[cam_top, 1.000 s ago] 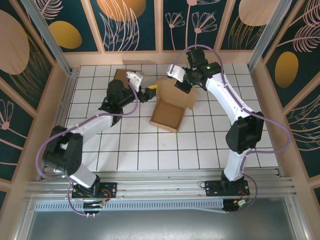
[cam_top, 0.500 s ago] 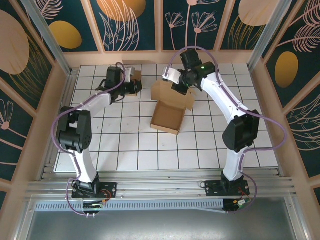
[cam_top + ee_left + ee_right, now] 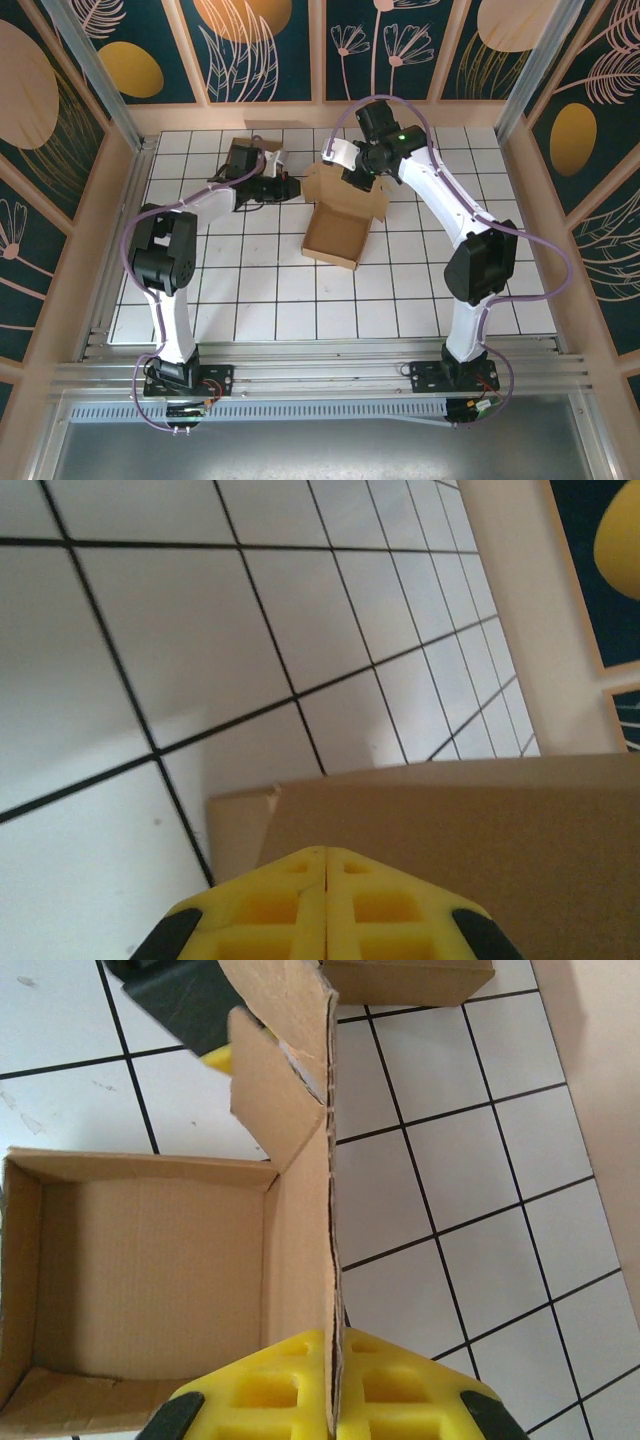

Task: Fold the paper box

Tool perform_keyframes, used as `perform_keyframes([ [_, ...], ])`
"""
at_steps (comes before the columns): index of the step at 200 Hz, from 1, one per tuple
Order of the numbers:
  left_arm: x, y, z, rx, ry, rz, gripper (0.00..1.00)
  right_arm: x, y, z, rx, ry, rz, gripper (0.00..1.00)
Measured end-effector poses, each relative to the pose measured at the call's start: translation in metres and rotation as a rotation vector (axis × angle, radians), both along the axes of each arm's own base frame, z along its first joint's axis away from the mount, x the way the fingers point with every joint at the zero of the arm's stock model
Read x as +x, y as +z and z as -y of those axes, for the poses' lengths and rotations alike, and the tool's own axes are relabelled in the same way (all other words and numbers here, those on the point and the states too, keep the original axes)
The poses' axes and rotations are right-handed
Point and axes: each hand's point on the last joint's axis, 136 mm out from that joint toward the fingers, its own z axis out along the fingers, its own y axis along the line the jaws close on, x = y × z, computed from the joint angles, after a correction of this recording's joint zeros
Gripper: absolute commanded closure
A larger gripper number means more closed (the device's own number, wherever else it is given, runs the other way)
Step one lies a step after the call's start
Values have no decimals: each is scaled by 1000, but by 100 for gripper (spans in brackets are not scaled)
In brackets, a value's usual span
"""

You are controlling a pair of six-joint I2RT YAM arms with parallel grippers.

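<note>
One open-topped box (image 3: 335, 232) of brown corrugated card, gripped at its flap.
The rectangular box lies on the glossy white, black-gridded table (image 3: 300, 300). The right gripper (image 3: 328, 1345) is pinched on the thin edge of the box's upright flap. The left gripper (image 3: 326, 855), its yellow moulded fingers pressed together on nothing, sits just left of the box.
</note>
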Motion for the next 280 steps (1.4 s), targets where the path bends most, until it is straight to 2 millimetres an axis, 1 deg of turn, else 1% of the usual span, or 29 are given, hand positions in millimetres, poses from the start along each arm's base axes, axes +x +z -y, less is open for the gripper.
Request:
perform_keyframes([
  [29, -12, 3, 19, -33, -46, -4, 96, 2, 0, 0, -4, -4, 6, 99],
  [55, -23, -4, 28, -46, -70, -23, 96, 1, -2, -1, -11, -3, 6, 99],
  [82, -32, -20, 25, -35, -65, -60, 96, -2, -6, -4, -20, 3, 14, 99],
  [94, -36, -28, 22, -25, -60, -79, 96, -6, -13, -5, -28, 5, 19, 99],
  [103, -40, -33, 21, -20, -59, -91, 94, -11, -20, -7, -31, 13, 19, 98],
  [131, -41, -35, 18, -7, -50, -81, 89, -33, -30, -13, -44, 44, 35, 98],
  [145, -44, -35, 15, 11, -39, -66, 84, -38, -33, -15, -47, 51, 35, 98],
  [165, -48, -28, 7, 42, -25, -7, 82, -36, -34, -14, -50, 45, 44, 98],
  [186, -56, -9, -3, 78, -26, 124, 77, -33, -31, -13, -51, 42, 55, 98],
  [194, -61, 2, -6, 92, -41, 194, 72, -33, -30, -13, -52, 43, 60, 98],
  [209, -69, 19, -10, 104, -71, 318, 59, -30, -24, -14, -49, 41, 74, 98],
  [222, -76, 28, -11, 108, -102, 412, 56, -28, -18, -15, -44, 44, 86, 98],
  [231, -80, 29, -11, 110, -126, 457, 54, -27, -14, -16, -41, 47, 96, 98],
  [247, -82, 25, -11, 123, -155, 504, 53, -25, -10, -18, -39, 53, 106, 99],
  [280, -73, 17, -6, 130, -168, 541, 52, -24, -10, -19, -40, 57, 102, 99],
])
